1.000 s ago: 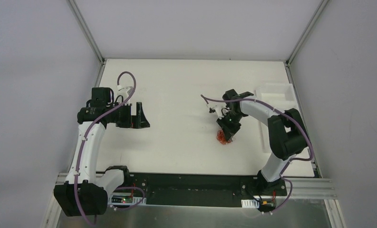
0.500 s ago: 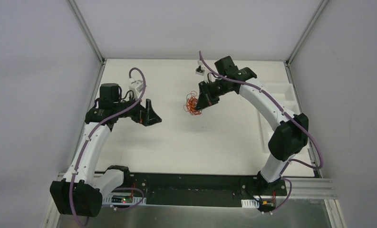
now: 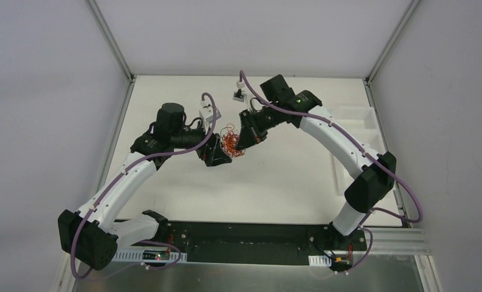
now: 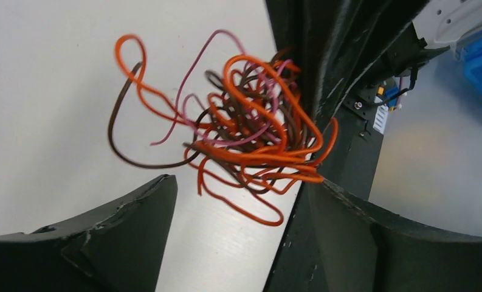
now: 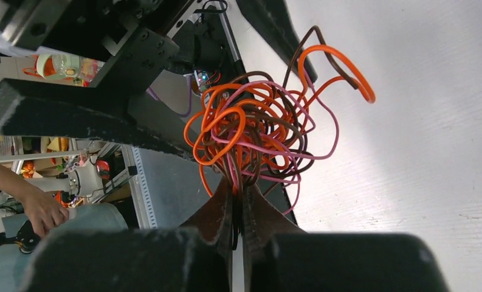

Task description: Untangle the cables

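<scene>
The cables are clamped as one ball in the right gripper; the ball is held just ahead of the left gripper, whose jaws are spread apart.

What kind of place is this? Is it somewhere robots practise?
Most likely a robotics lab test booth. The left arm and right arm are bolted to a base rail beside a white table, grey panels wall it in, and the right end effector holds tangled cables.

Bright even light, blurred wrist foregrounds
</scene>
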### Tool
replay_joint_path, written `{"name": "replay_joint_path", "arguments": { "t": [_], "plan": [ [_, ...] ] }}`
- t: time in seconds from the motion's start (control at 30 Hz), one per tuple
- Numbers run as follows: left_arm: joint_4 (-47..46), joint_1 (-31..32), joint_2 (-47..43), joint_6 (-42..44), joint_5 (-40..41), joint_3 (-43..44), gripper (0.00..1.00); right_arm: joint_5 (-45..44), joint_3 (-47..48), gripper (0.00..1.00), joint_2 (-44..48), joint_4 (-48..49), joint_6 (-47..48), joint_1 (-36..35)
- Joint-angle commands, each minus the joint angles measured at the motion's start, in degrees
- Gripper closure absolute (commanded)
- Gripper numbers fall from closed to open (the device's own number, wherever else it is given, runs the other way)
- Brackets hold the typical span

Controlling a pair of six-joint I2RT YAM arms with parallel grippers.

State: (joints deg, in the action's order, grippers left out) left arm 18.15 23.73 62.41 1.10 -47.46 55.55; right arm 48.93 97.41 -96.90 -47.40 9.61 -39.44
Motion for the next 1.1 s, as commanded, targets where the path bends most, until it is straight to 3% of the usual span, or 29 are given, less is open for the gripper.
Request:
{"name": "replay_joint_path", "arguments": {
  "t": [0.0,0.07,0.17,0.3,0.6,0.8,0.9,1.0,1.03,1.07],
  "plan": [
    [-4.4,2.4,0.2,0.5,-0.5,4.4,0.29,2.0,2.6,1.00,2.9,-2.0,1.7,-0.1],
    [-4.5,2.5,0.6,1.1,-1.2,5.5,0.52,1.9,1.7,1.00,3.6,-2.8,2.5,0.0],
    [-4.1,2.5,0.5,2.1,-1.3,6.6,1.00,0.6,0.4,1.00,4.7,-3.5,3.0,0.5],
    [0.7,-1.3,-1.4,2.2,-0.4,7.1,1.00,-4.5,-0.5,1.00,6.5,-5.0,3.6,5.6],
    [6.3,-28.1,-5.0,-5.5,2.4,1.6,1.00,-8.0,-6.2,1.00,9.7,-8.7,5.1,23.5],
    [11.5,-42.6,-1.4,-3.3,4.0,2.6,1.00,-9.6,-5.5,1.00,9.8,-12.0,8.9,33.4],
    [13.4,-47.5,1.5,0.2,2.6,3.4,1.00,-8.7,-5.8,1.00,9.4,-13.8,10.9,36.8],
    [14.4,-47.1,3.2,4.2,-8.6,3.4,1.00,-3.2,-6.0,1.00,8.6,-14.6,11.5,35.9],
    [14.3,-46.3,3.5,4.0,-11.6,3.9,0.91,-1.7,-5.8,1.00,8.4,-14.4,11.4,35.0],
    [14.4,-44.7,4.0,3.6,-13.7,4.6,0.66,-0.4,-5.3,1.00,8.2,-14.4,11.7,33.5]
  ]
}}
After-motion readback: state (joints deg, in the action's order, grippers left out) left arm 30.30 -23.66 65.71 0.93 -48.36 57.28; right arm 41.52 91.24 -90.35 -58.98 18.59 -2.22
